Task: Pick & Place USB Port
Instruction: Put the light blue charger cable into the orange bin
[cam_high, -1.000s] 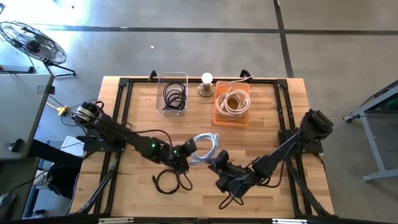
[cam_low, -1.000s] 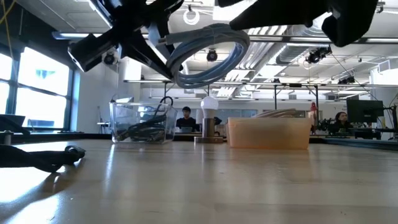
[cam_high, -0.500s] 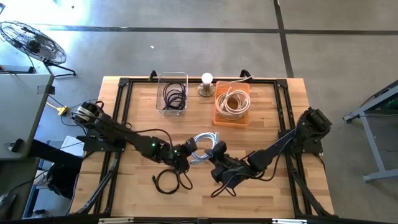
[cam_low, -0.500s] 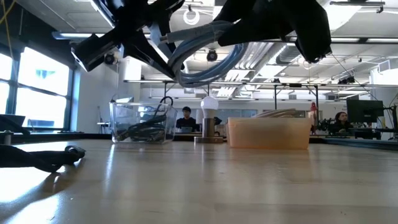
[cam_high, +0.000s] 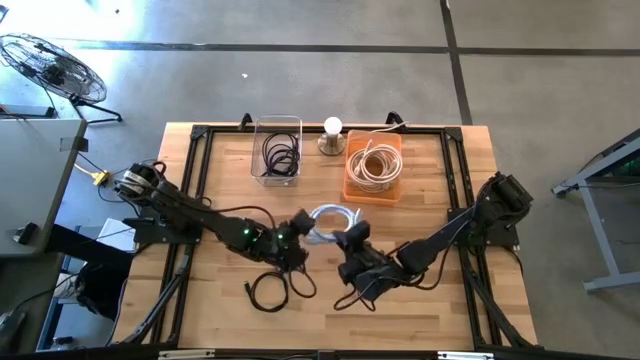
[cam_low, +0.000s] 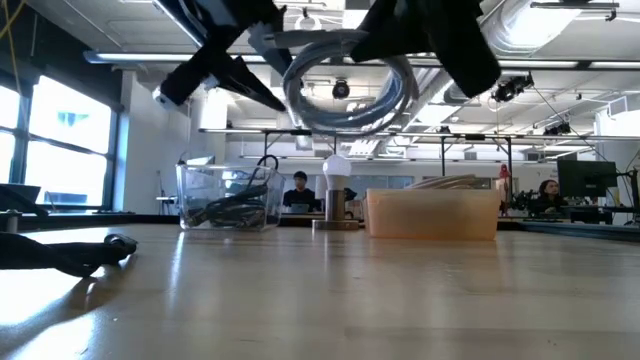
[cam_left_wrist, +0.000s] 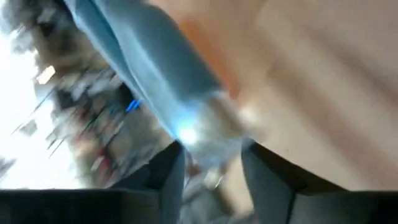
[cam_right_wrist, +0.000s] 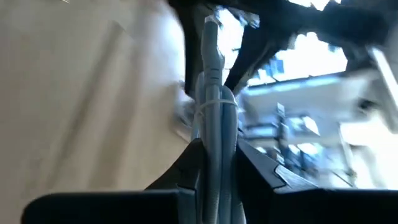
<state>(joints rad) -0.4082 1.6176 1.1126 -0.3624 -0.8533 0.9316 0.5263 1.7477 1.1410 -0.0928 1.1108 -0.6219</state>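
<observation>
A pale blue coiled USB cable (cam_high: 330, 220) hangs in the air above the table's middle, and shows as a ring (cam_low: 345, 88) in the low view. My right gripper (cam_high: 350, 238) is shut on the coil from its right side. On the coil's left side, my left gripper (cam_high: 298, 230) is open, and the cable's plug end (cam_left_wrist: 208, 134) lies just past its fingertips. I cannot tell whether those fingertips touch the cable. My right gripper pinches the tied bundle of cable strands (cam_right_wrist: 214, 140) between its two fingers (cam_right_wrist: 252, 165), which lie along the bundle. It comes at the coil from the table's right and near side. The coil is lifted clear of the table and hangs at a slant.
A black cable (cam_high: 275, 290) lies loose on the wood near the front. At the back stand a clear bin (cam_high: 277, 150) with black cables, a lamp bulb (cam_high: 332, 130) and an orange bin (cam_high: 373, 165) with white cables. People sit in the room behind.
My right gripper has gone toward the table's far edge, up to the coil, and taken hold of it. The coil has shifted a little toward the far edge and turned a little, still at a slant. My left gripper has turned at the coil's left.
</observation>
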